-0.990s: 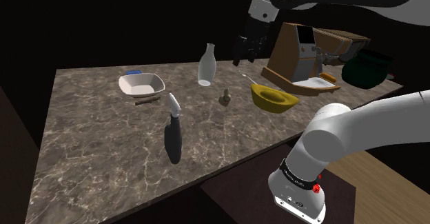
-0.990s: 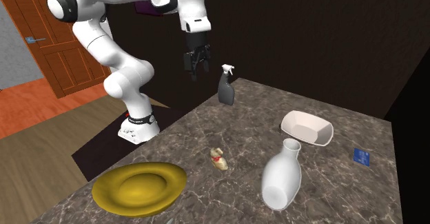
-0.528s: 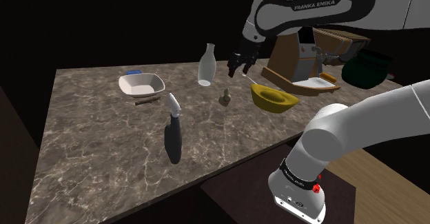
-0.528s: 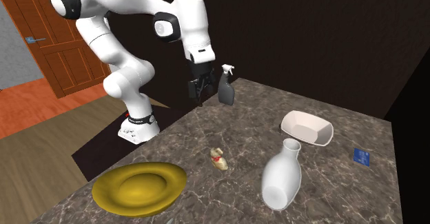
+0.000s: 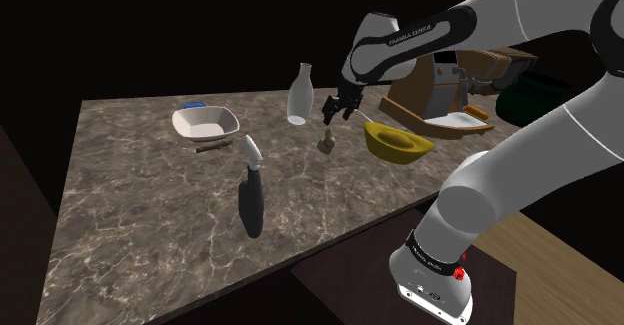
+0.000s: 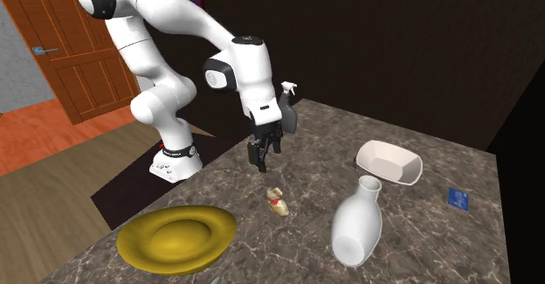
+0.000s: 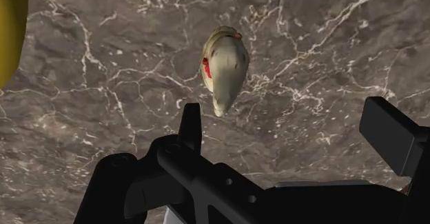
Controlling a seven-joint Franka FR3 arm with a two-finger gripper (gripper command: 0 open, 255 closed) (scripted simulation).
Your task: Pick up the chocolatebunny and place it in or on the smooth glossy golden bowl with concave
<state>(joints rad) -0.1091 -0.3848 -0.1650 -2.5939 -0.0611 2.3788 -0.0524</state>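
Dark marble makes up the counter (image 5: 140, 213), with a black area behind it. From the shoulder view, the gripper (image 5: 338, 110) hangs just above the chocolate bunny (image 5: 326, 140), which sits on the counter between the white bottle (image 5: 302, 94) and the golden bowl (image 5: 398, 143). A white dish (image 5: 206, 123) and a spray bottle (image 5: 251, 195) are well away from it. From the second exterior view, the gripper (image 6: 258, 155) is in the air above the chocolate bunny (image 6: 277, 200) and does not touch it. The golden bowl (image 6: 177, 237) is empty and near, and the white bottle (image 6: 356, 225) stands on the other side. From the wrist view, the fingers (image 7: 191, 119) are spread wide with nothing between them. The chocolate bunny (image 7: 224, 67) lies on the marble ahead of them, closer to one finger than to the middle of the gap. A bit of the golden bowl (image 7: 10, 29) peeks in at the edge. I think this is where it could go wrong. If the gripper goes straight down like this, one finger could poke the bunny and make it slide or tip on the smooth stone. It looks small and round too, so a squeeze from off to one side could make it pop out and fall before it gets over the bowl.
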